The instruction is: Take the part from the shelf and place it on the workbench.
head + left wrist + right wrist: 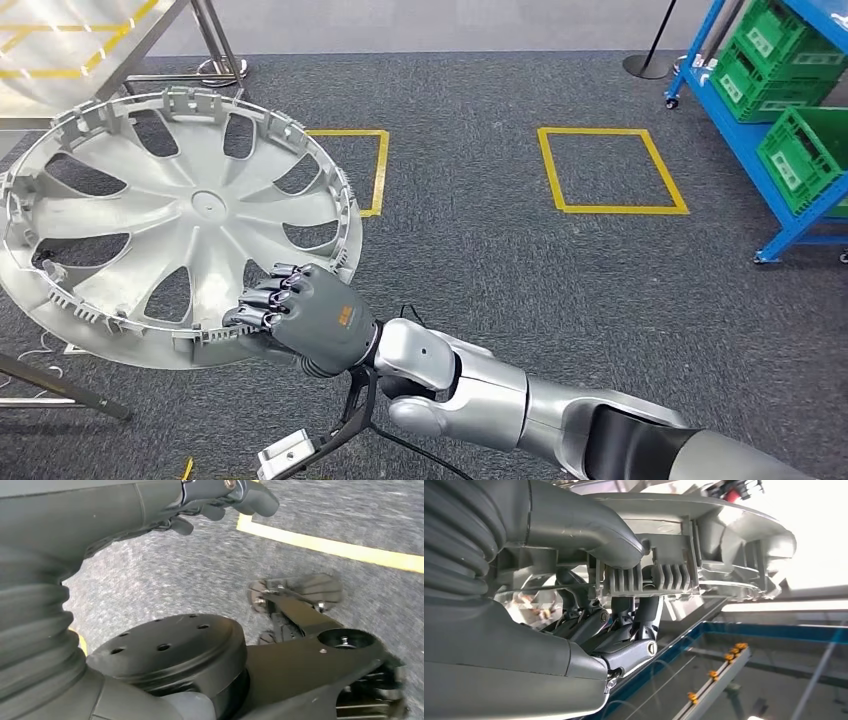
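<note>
The part is a large silver-grey wheel cover (170,215) with spoke-shaped openings, held up at the left of the head view with its ribbed inner face toward me. My right hand (300,318) grips its lower rim, fingers curled over the edge. In the right wrist view the thumb and dark fingers (624,625) clamp the ribbed rim of the cover (694,545). My left hand (220,500) hangs over the grey carpet, its fingers held out nearly straight with nothing in them.
Two yellow taped squares (610,170) mark the grey carpet ahead. A blue rack (760,150) with green crates (805,155) stands at the right. A metal frame with slanted legs (215,45) stands at the upper left, and a bar (60,385) crosses the lower left.
</note>
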